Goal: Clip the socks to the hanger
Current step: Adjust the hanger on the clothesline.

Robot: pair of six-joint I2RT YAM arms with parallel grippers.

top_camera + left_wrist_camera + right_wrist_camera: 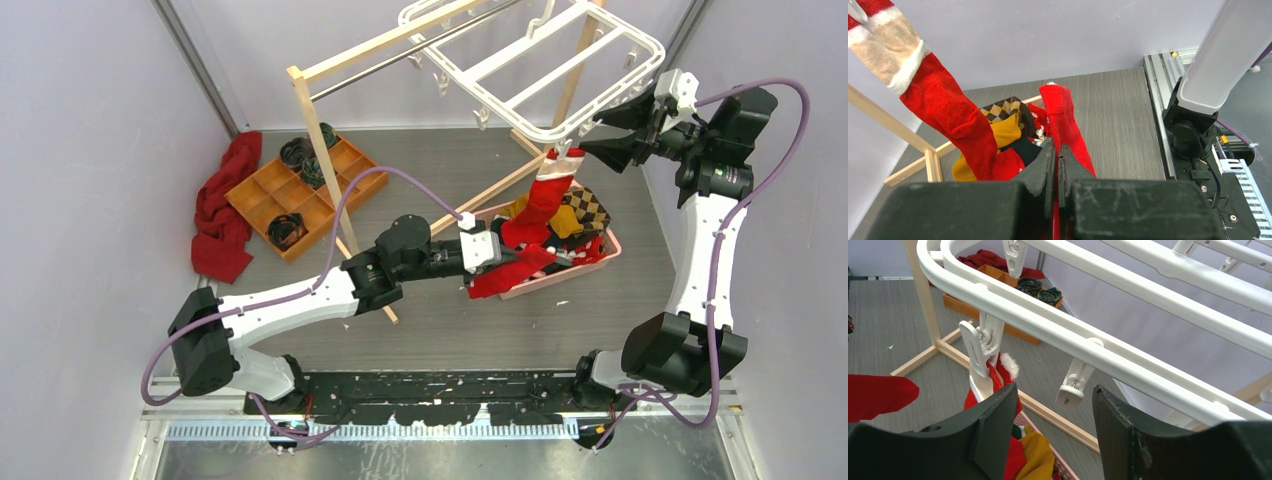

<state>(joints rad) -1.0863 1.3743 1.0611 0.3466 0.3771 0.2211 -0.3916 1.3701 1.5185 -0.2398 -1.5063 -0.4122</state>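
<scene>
Bright, even, diffuse overhead light, soft faint shadows on the grey wood-grain tabletop (450,330), gentle sheen along the white plastic rectangular hanger frame (1058,335), no harsh glare, black fingers (993,435) of the right gripper (1054,392) slightly blurred near the lens, background sharp, mild wide-angle bowing at wrist-view edges

Hanger (652,45) cut off by overhead view's top edge, hanging sock (948,115), cuff cropped at upper left of left wrist view, held sock (1063,115), lower end hidden inside left pincer (1057,150), dark items (288,228) in wooden tray (262,178) too small to identify
</scene>
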